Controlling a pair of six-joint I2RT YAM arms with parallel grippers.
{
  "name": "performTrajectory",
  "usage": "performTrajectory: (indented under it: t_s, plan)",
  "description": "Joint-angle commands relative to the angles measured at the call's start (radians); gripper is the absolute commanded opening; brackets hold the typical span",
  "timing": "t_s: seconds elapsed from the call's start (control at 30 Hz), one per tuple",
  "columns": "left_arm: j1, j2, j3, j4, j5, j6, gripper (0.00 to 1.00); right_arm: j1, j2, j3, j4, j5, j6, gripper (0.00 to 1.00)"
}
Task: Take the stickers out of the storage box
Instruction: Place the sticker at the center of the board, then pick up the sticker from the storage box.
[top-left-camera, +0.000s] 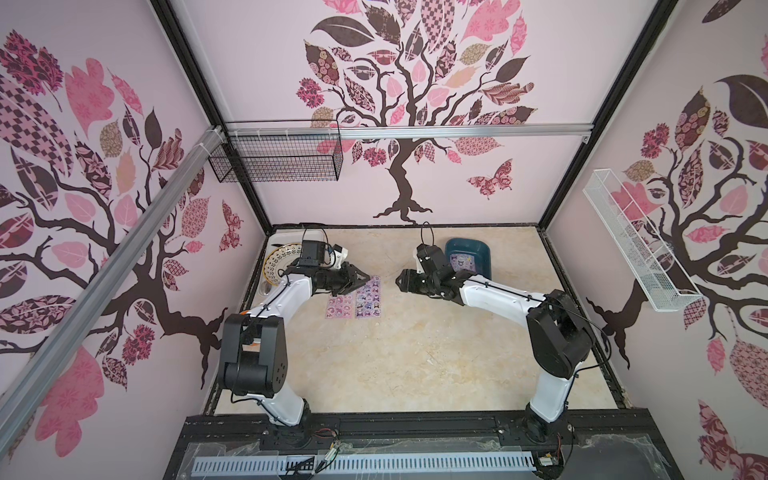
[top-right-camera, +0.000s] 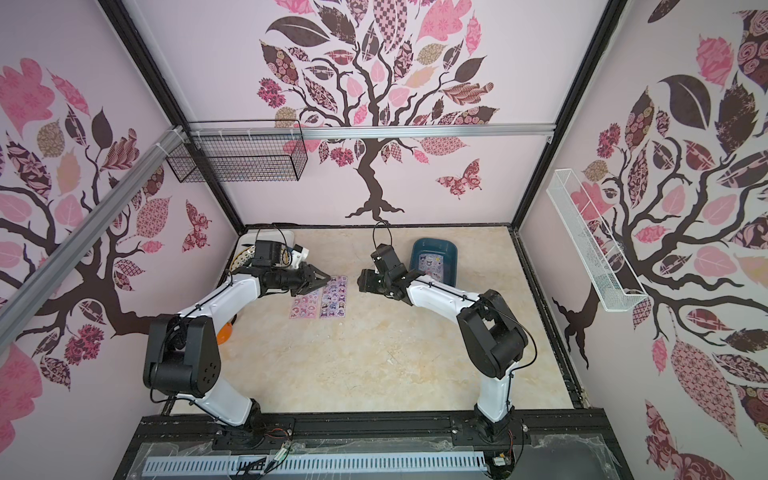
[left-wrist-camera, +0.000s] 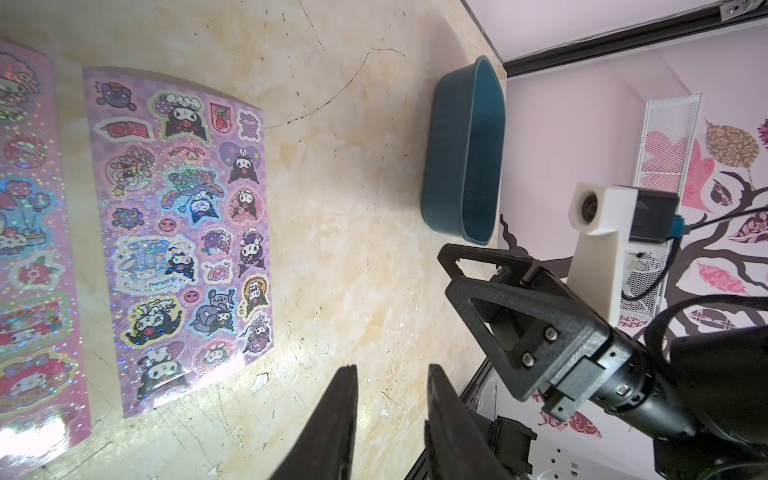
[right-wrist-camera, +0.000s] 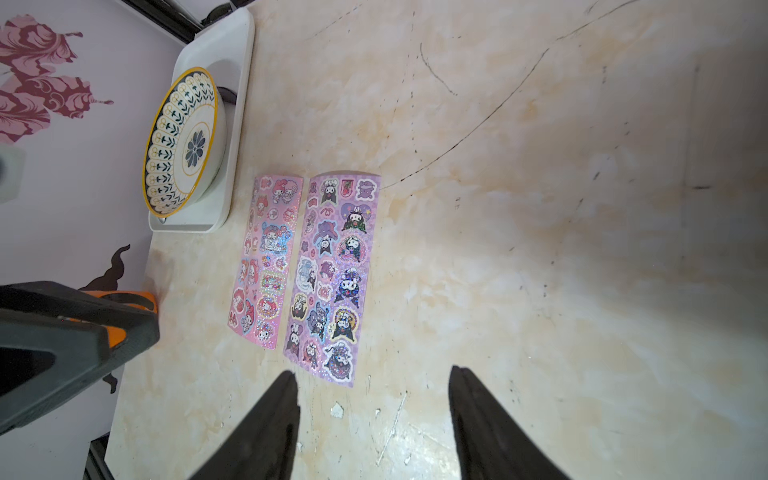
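Two stickers (top-left-camera: 368, 301) lie on the bench (top-left-camera: 415, 353) at 10 o'clock; at least one more is in the box (top-left-camera: 478, 245) at 1 o'clock.
Both claws are empty: left claw (top-left-camera: 367, 277) narrowly parted, right claw (top-left-camera: 399, 281) wide. Sheets look thin, light, floppy and glossy; probably best to pinch a lifted short edge.

Both top views: bright, even, soft light, no hard shadows on table (top-left-camera: 415, 353). Wide lens bows wall rails (top-left-camera: 407, 131), stretches corners. Detail a bit mushy at distance.

Left wrist view: purple sheet (left-wrist-camera: 183, 232) sparkles all over, white glare blob on pink sheet (left-wrist-camera: 29, 249) at frame corner. Left gripper (left-wrist-camera: 390, 370) near-black, soft-focus.

Right wrist view: shiny hotspot on table by right gripper (right-wrist-camera: 372, 372), grey falloff toward one side. White tray (right-wrist-camera: 245, 104) bent by fisheye, gripper pure silhouette.
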Motion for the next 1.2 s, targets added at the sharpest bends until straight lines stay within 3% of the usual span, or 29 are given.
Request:
performTrajectory:
  t_s: [0.0,0.43,0.73,0.97,1.17]
  plan:
    - [-0.018,0.023,0.05,-0.016,-0.019,0.034,0.34,-0.018,-0.072,-0.023,-0.011,0.041,-0.027,0.63]
    - [-0.152,0.151,0.307,-0.082,-0.068,0.013,0.34,-0.124,-0.183,-0.104,-0.053,0.042,-0.056,0.65]
    - [-0.218,0.293,0.489,-0.089,-0.051,-0.016,0.34,-0.249,-0.214,-0.059,-0.21,0.088,-0.132,0.69]
    - [-0.217,0.316,0.497,-0.14,-0.06,0.041,0.34,-0.364,-0.151,0.032,-0.312,0.073,-0.188,0.75]
    - [-0.217,0.301,0.464,-0.199,-0.108,0.113,0.34,-0.385,-0.043,0.166,-0.429,0.148,-0.262,0.85]
